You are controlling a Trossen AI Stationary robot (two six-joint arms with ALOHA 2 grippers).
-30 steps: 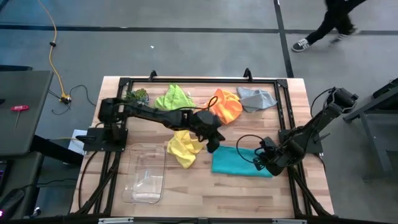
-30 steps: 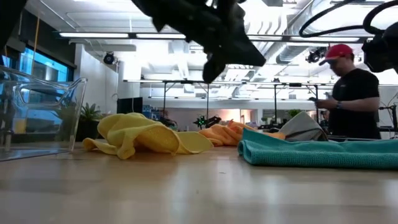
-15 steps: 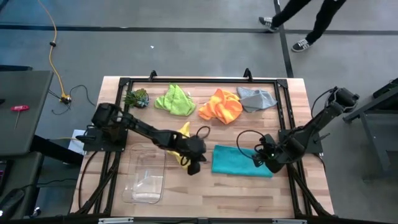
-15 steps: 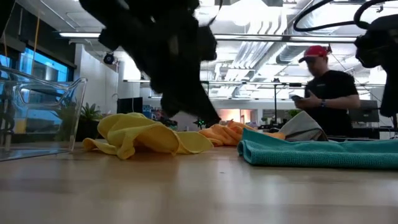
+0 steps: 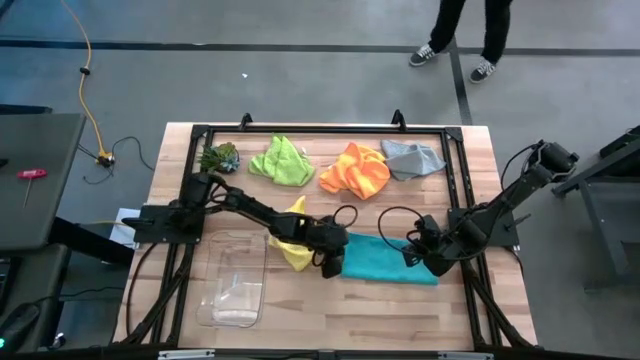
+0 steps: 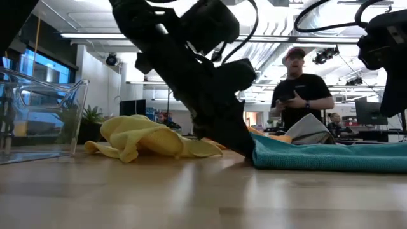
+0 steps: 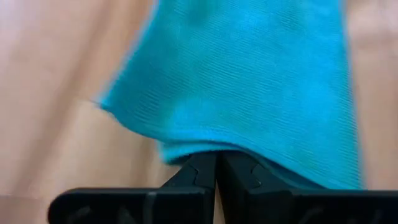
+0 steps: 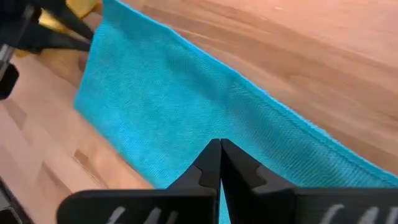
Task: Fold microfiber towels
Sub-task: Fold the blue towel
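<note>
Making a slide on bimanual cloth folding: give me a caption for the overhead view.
Both shut grippers, left and right, are at the teal towel, the left down at its left edge, the right hovering above it; four crumpled towels lie nearby.

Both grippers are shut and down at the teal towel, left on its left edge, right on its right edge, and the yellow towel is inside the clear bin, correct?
Not quite. In the high view the yellow towel lies crumpled on the table beside the clear bin, not inside it. Both grippers are shut, but only the left is down at the teal towel's left edge; the right hovers above the towel.
</note>
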